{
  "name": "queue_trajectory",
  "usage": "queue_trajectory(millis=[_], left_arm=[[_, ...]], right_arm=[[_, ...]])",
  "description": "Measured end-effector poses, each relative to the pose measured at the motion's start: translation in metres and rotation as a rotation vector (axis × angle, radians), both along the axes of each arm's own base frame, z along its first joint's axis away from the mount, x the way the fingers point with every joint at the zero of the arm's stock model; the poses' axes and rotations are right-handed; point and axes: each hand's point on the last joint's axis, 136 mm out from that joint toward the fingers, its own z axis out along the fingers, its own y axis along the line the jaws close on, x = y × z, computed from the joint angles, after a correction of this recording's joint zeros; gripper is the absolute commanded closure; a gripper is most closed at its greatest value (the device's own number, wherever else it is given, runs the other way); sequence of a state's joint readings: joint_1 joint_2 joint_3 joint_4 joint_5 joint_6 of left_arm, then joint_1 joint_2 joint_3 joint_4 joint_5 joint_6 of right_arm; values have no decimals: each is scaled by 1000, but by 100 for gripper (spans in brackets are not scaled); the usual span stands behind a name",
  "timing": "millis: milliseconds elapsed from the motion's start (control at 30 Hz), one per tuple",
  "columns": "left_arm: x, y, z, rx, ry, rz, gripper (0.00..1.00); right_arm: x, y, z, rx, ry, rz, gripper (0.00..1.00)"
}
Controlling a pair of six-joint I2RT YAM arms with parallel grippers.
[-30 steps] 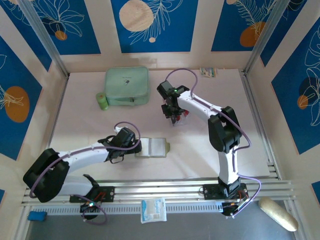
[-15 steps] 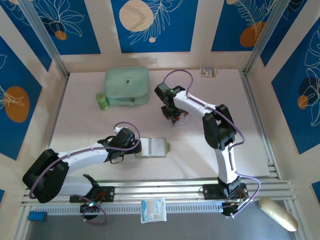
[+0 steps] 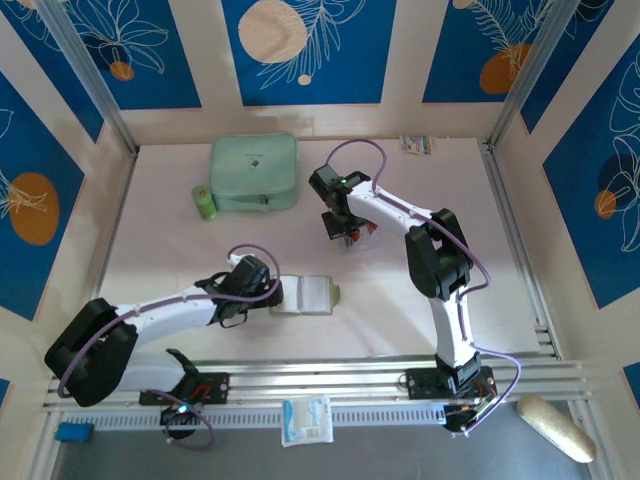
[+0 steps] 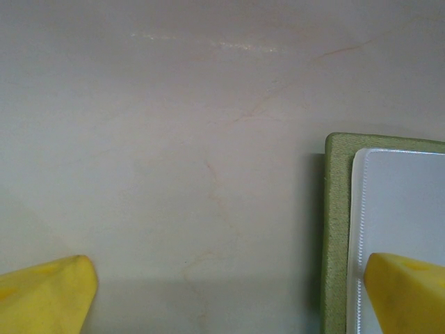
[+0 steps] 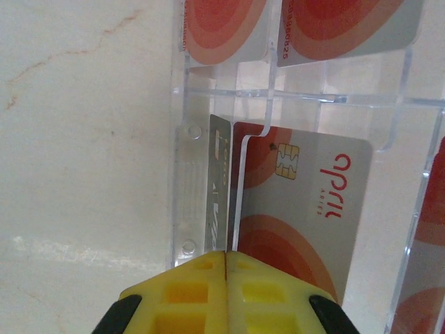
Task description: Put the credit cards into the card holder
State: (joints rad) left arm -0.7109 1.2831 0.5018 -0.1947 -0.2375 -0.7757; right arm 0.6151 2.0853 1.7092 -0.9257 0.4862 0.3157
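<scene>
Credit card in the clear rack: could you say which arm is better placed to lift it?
Right: the right gripper is shut on the credit card; the left gripper is open beside the card holder.

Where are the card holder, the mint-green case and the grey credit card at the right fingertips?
card holder (image 4: 337, 229): left wrist view, on its olive-green edge.
mint-green case (image 3: 254, 170): top view, lid's middle.
credit card (image 5: 218, 174): right wrist view, its grey face.
</scene>
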Motion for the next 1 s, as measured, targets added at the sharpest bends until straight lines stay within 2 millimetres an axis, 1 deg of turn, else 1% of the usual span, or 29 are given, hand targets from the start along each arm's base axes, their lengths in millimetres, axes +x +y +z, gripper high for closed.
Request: queue_trajectory(millis=[133, 200, 267, 367, 433, 500, 600, 700, 800, 867, 1000], left_arm=[[0, 0, 1, -3, -3, 0, 0], [0, 0, 2, -2, -2, 0, 0], [-1, 1, 3, -2, -2, -1, 0], [-3, 2, 7, -2, -8, -7, 0], [-3, 2, 13, -2, -16, -16, 0], [0, 0, 23, -12, -35, -24, 0], [6, -6, 39, -32, -73, -43, 0], [11, -14, 54, -59, -101, -71, 0], [14, -23, 62, -77, -109, -105, 0], [16, -28, 64, -81, -106, -126, 0], [16, -34, 58, -68, -82, -165, 0]], right_arm=[[-2, 3, 3, 21, 4, 6, 100], [-3, 5, 11, 44, -4, 10, 100], [-5, 8, 24, 75, -20, 15, 100], [-9, 15, 51, 137, -62, 30, 100], [-14, 21, 69, 186, -92, 39, 100], [-21, 28, 84, 242, -117, 51, 100], [-37, 36, 95, 325, -129, 56, 100], [-58, 39, 92, 411, -111, 41, 100], [-77, 39, 82, 502, -90, 5, 100], [-89, 37, 74, 554, -75, -25, 100], [-107, 35, 60, 652, -62, -89, 100]])
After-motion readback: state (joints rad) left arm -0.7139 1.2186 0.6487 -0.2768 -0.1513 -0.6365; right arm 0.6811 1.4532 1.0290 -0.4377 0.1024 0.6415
